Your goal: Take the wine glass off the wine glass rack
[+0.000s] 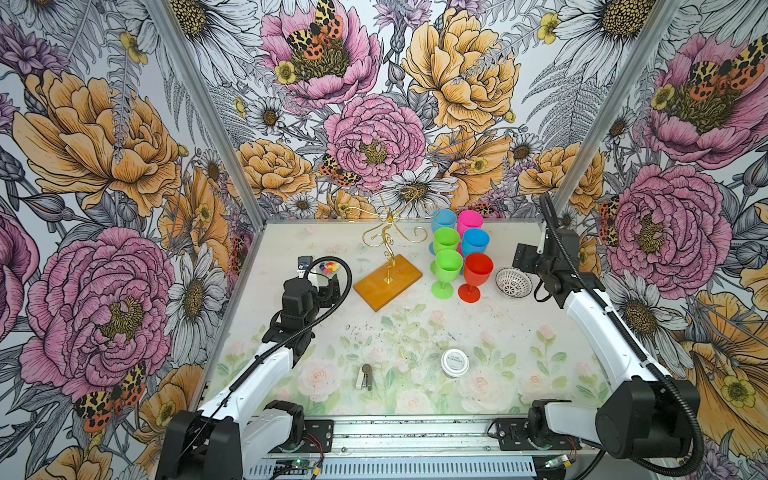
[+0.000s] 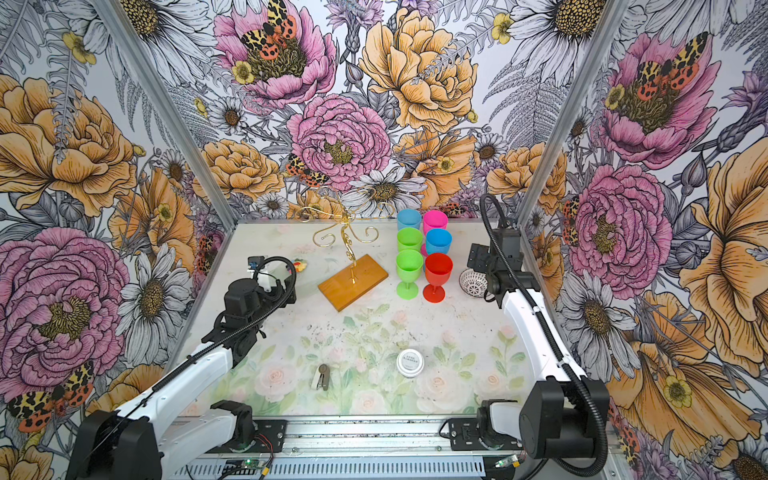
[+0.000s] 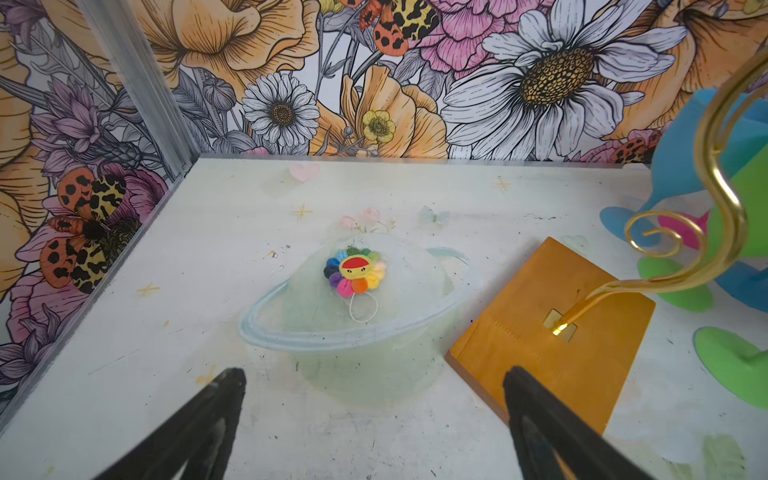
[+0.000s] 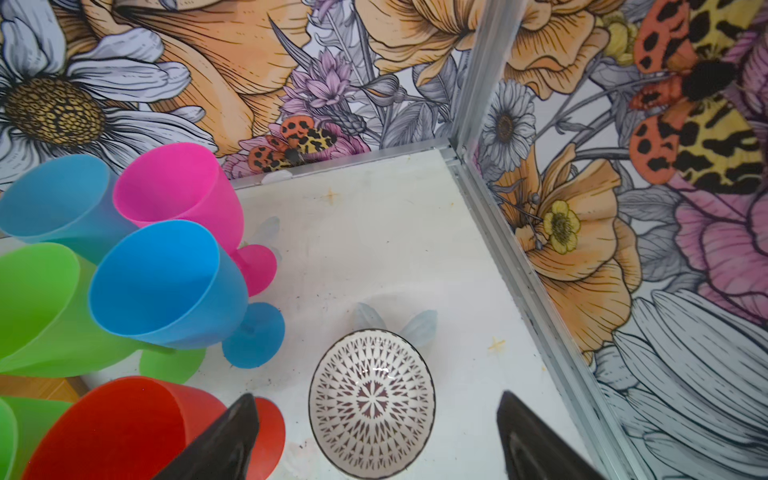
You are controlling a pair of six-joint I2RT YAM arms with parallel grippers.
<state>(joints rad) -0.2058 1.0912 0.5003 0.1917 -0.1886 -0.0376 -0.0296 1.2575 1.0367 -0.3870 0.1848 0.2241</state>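
We see the wine glass rack [image 1: 376, 291] standing toward the back of the counter [image 1: 519, 328], its gold scroll arms spread above the orange-brown wooden base. Just to its right, six plastic wine glasses stand upright on the counter in a tight cluster, clear of the wire arms. There are two blue, one pink and two green, with a red wine glass [image 1: 478, 270] at the front.

Our left fingers [image 3: 199, 432] are spread wide and released, grasping nothing. They hover high by the near corner of the rack's base, with a rainbow flower charm [image 3: 355, 272] lying on the counter beyond them.

Our right fingers [image 4: 224, 440] are also released and wide apart, holding nothing. They hover over a small patterned bowl [image 4: 372, 405], just beside the red wine glass.

Nearer the front of the counter lies a round white tin [image 1: 455, 362].
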